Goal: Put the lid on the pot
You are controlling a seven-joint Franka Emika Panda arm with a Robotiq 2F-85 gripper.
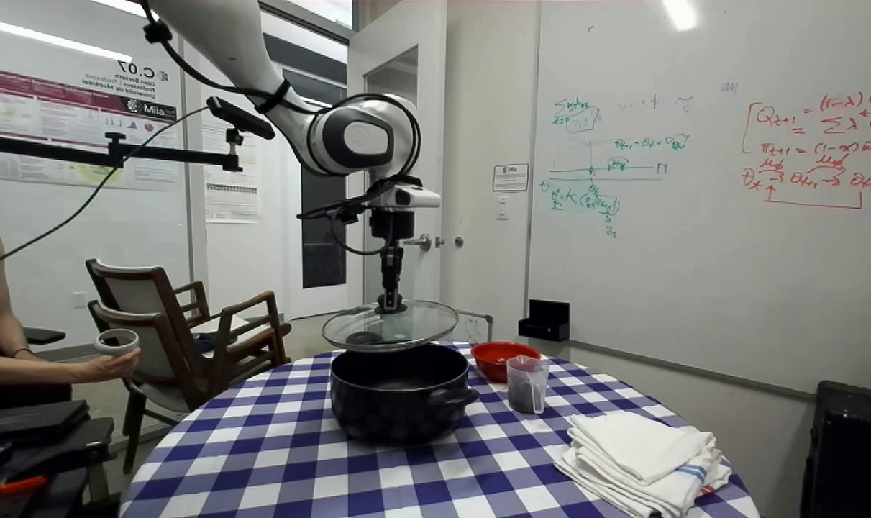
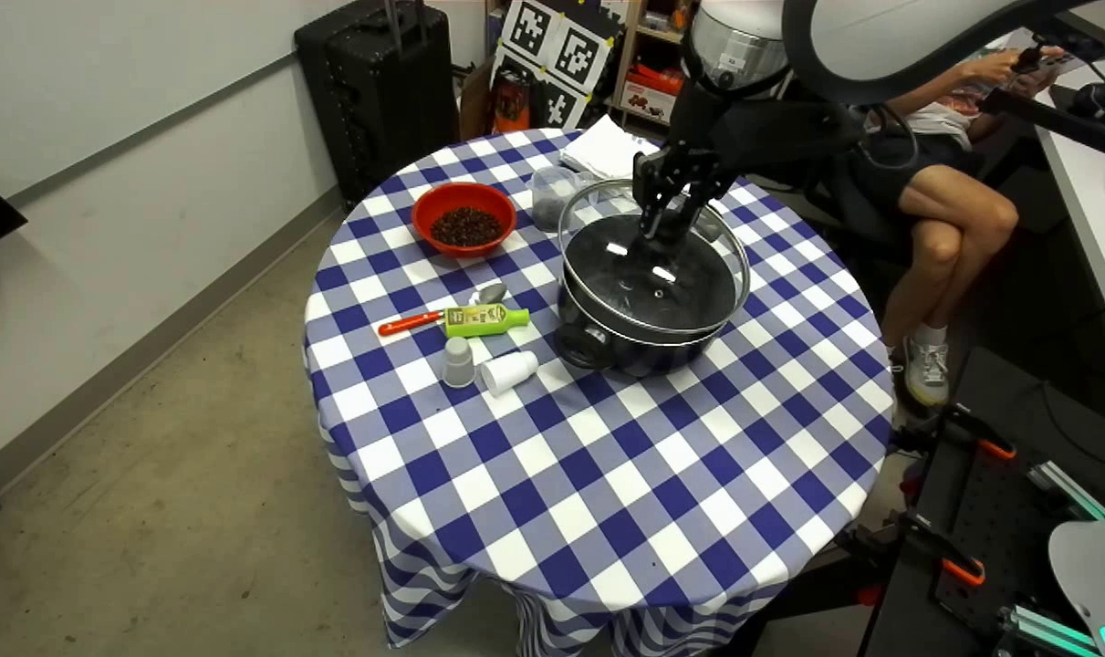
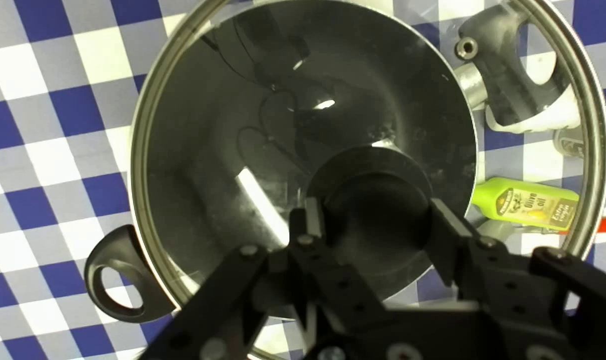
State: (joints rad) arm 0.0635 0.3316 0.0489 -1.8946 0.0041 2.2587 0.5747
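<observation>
The lid is clear glass with a metal rim and a dark knob; it shows in both exterior views (image 1: 435, 320) (image 2: 744, 274) and the wrist view (image 3: 140, 165). My gripper (image 1: 390, 306) is shut on the knob, and its fingers flank the knob in the wrist view (image 3: 378, 215). The lid hangs roughly level above the black pot (image 1: 385, 414), with a gap between them. The pot also shows in an exterior view (image 2: 643, 356). In the wrist view the lid lies off-centre to the right of the pot (image 3: 157, 295), covering one pot handle, which shows through the glass.
A red bowl (image 2: 422, 219) and a clear cup (image 1: 527, 388) stand near the pot. White towels (image 1: 644, 460) lie on the table. A green bottle (image 2: 488, 320), a red-handled spoon (image 2: 411, 323) and small shakers (image 2: 509, 371) lie or stand beside the pot.
</observation>
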